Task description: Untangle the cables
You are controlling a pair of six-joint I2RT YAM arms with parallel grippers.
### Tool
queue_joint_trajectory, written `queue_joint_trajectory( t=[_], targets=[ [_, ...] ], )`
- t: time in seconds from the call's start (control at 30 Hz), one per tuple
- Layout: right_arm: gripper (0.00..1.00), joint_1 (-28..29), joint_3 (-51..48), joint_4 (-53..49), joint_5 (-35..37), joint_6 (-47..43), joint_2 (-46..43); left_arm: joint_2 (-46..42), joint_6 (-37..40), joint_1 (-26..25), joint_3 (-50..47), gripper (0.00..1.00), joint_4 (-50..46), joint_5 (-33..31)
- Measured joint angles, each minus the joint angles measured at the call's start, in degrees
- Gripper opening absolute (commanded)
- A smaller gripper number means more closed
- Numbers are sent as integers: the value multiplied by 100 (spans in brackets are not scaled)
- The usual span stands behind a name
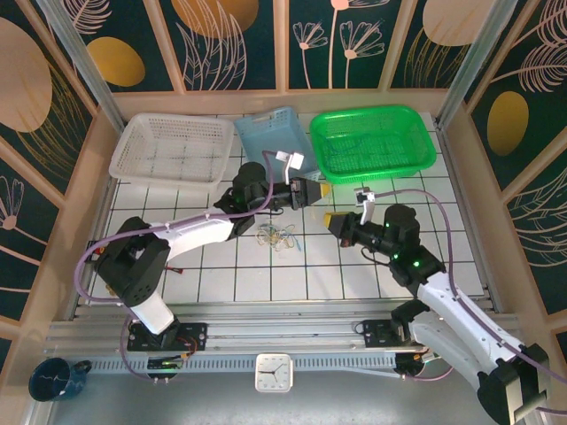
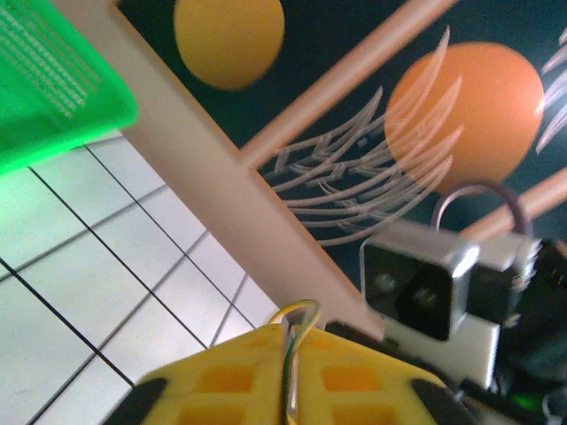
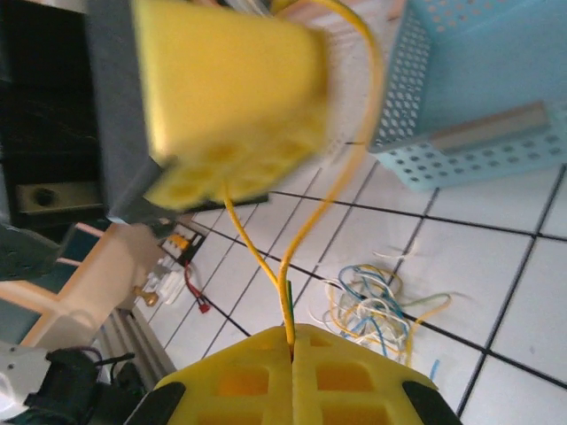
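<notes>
**One yellow cable pinched by both grippers, bundle on the tiles below**

Top external view
- Counted: two arms, three baskets (one white basket (image 1: 173, 150), one blue basket (image 1: 275, 135), one green basket (image 1: 372, 142)) and one cable bundle (image 1: 276, 235).
- The bundle lies on the table (image 1: 266, 283), just below the left gripper (image 1: 317, 190) and left of the right gripper (image 1: 333, 221).
- The two grippers are held close together above the tiles. The thin wire between them cannot be made out here.

Left wrist view
- The jaws of the left gripper (image 2: 292, 341) are closed on one yellow cable (image 2: 297, 308), and a small loop pokes out at the tips.
- Risk: only a little wire is caught, so it could be lost from the tips under a sideways pull.

Right wrist view
- The right gripper (image 3: 292, 341) is clamped on the yellow cable (image 3: 285, 283).
- Two strands are seen rising from it to the left gripper (image 3: 230, 106).
- One cable bundle (image 3: 381, 310) lies on the tiles behind, with blue, white and yellow strands looped together. One red wire (image 3: 199, 292) lies nearer the table edge.
- Risk: the span between the two grips is short, so the cable could be strained or yanked free if they are drawn apart hard.
- Whether a tail runs back into the bundle cannot be told. If one does, the heap would be dragged or tightened.
</notes>
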Motion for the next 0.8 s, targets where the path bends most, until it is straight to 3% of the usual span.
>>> queue_joint_trajectory(
  t=[0.37, 0.77, 0.8],
  targets=[
    [0, 127, -1207, 1353, 1141, 1539, -535, -780, 87, -50, -1488, 0, 1086, -1309],
    [0, 328, -1189, 2087, 1193, 1867, -94, -1191, 101, -98, -1941, 0, 1694, -1847],
    [10, 337, -1163, 2140, 1154, 1862, 11, -1200, 98, -98, -1941, 0, 1690, -1915]
  ],
)
